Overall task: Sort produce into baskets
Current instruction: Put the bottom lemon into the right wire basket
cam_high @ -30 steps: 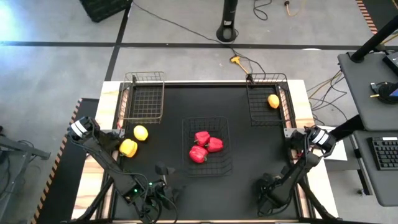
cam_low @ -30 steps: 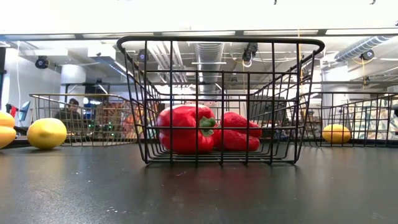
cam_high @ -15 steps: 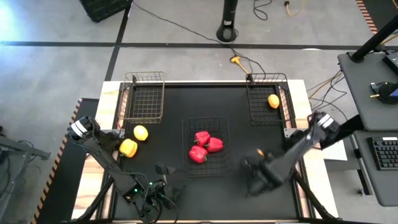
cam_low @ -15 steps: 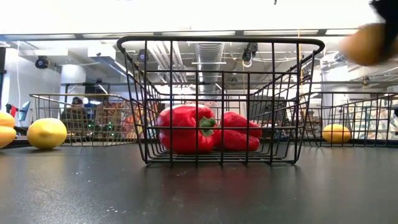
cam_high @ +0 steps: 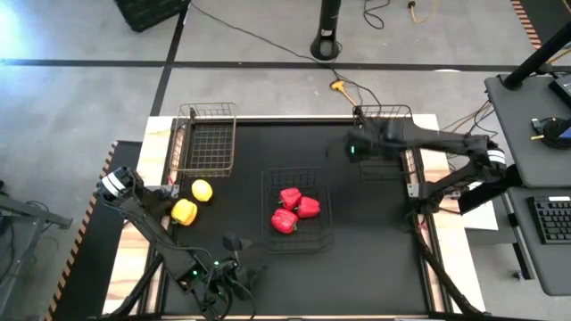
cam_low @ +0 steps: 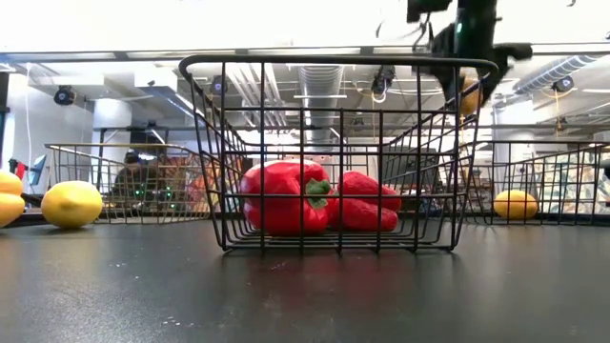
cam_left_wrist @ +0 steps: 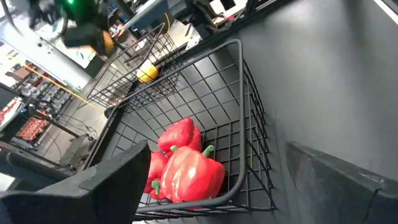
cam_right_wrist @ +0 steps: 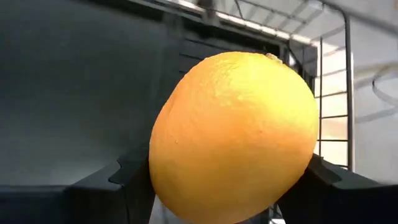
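Gripping an orange fruit (cam_right_wrist: 233, 137), right claw (cam_high: 357, 147) hovers.

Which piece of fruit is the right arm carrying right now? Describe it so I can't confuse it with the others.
Start at the dark wire basket in the table's far right corner; the right gripper hangs at that basket's left edge. Shut in its fingers is a round orange fruit with dimpled skin. It is the only piece held off the table; the other orange fruit lies in that basket.

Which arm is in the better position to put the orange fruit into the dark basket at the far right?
The right arm: the right gripper already holds the orange fruit beside that basket. The left gripper waits near the front edge.
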